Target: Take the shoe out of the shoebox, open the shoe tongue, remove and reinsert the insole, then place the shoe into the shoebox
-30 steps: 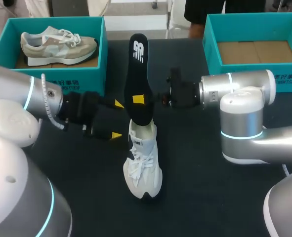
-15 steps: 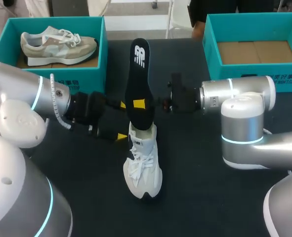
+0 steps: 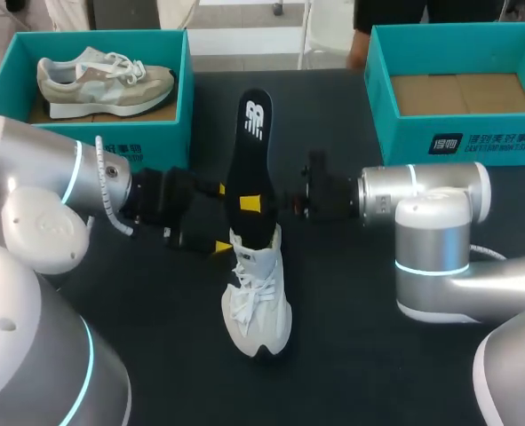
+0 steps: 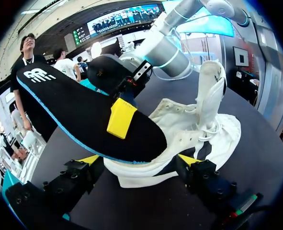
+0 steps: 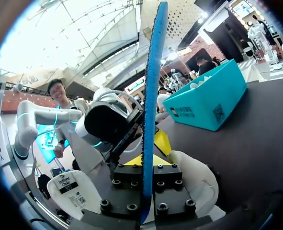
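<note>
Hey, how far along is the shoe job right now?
Done: the white shoe is out on the table. In hand: right gripper holds the insole upright, lower end in the shoe; left gripper brackets the heel, open. Left: seating the insole, boxing the shoe.

Bare table (image 3: 360,355) around the shoe (image 3: 258,302) toe; upright insole (image 3: 249,169), left teal box (image 3: 169,138) and right teal box (image 3: 395,133) beyond.
</note>
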Robot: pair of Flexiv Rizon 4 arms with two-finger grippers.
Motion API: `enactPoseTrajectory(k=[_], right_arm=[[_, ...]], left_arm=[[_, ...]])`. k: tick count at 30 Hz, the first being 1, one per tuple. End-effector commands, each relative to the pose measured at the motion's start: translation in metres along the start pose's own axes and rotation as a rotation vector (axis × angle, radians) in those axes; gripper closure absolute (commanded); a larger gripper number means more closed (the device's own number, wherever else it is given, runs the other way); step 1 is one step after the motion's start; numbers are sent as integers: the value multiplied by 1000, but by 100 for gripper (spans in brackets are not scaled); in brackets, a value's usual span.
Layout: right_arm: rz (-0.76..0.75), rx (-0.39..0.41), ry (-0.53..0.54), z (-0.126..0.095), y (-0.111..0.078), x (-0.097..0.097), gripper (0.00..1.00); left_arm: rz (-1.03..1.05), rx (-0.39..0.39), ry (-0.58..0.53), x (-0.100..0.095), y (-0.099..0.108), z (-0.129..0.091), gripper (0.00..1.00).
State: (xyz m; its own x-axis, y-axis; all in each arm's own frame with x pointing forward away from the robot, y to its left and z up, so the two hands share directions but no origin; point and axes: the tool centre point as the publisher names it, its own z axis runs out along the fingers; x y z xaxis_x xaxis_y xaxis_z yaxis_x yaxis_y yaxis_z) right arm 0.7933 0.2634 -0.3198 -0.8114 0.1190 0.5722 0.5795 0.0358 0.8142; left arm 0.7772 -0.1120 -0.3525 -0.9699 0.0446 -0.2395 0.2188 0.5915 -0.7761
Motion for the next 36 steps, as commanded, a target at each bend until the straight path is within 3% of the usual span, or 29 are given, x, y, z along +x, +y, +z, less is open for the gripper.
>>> enactPoseTrajectory(k=[1, 21, 32, 34, 36], right_arm=[[5, -7, -11, 1, -8, 2, 100], [98, -13, 12, 7, -45, 13, 100], [73, 37, 12, 5, -23, 13, 100], [65, 46, 12, 6, -20, 14, 82], [58, 48, 9, 6, -18, 14, 82]], left_arm=[[0, -3, 0, -1, 0, 2, 0], [0, -3, 0, -1, 0, 2, 0], [0, -3, 0, -1, 0, 2, 0], [0, -3, 0, -1, 0, 2, 0], [0, -3, 0, -1, 0, 2, 0]])
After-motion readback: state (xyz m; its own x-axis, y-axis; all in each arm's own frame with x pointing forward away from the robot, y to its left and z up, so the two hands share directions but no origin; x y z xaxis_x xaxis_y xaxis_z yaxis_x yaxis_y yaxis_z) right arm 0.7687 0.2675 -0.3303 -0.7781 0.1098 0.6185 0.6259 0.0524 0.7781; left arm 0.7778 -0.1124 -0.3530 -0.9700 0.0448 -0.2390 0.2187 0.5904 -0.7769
